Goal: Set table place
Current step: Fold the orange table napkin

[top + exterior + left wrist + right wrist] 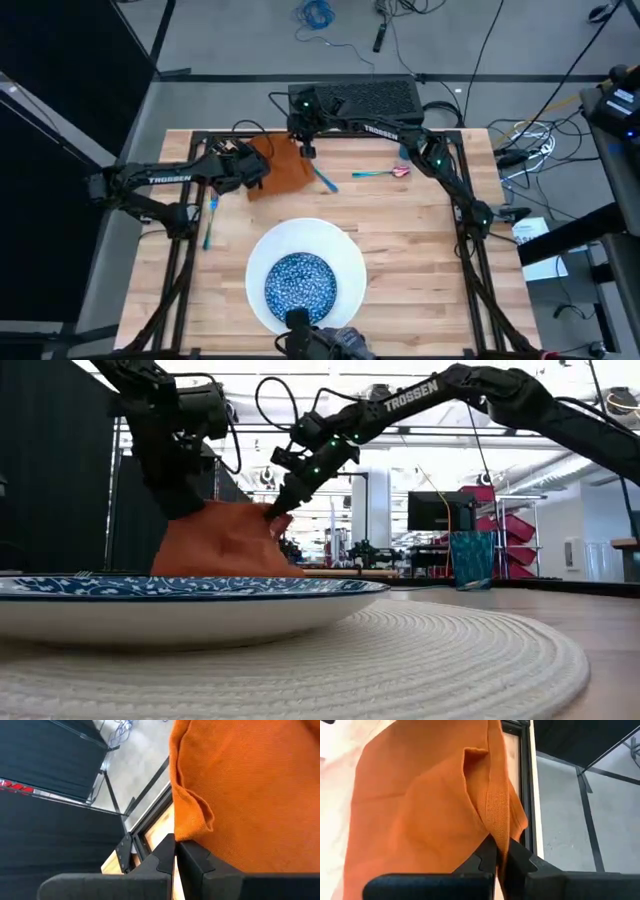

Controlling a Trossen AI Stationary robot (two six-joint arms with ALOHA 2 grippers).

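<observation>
An orange napkin (280,170) hangs between my two grippers near the table's far edge, left of centre. My left gripper (262,166) is shut on its left side and my right gripper (307,150) is shut on its far right side. In the low view the napkin (225,542) drapes from both; the bowl hides its lower edge. A blue speckled bowl (300,284) sits on a round white woven mat (352,250) at the near middle. Light-blue cutlery (325,181) lies beside the napkin. A teal cup (470,560) stands at the far right. My left gripper pinches the napkin's hemmed edge (192,827) between its two fingers, at a small fold by a corner. The cloth spreads away beyond the fingertips. My right gripper pinches a folded-over hem (496,815) between its two fingers, coming slanting from above. The cloth hangs slack below and beside it.
One more light-blue piece (209,222) lies by the table's left rail. A spoon (375,174) with a red thing at its end lies right of the napkin. Bare wood (420,250) lies right of the mat. A black case (370,97) sits beyond the far edge.
</observation>
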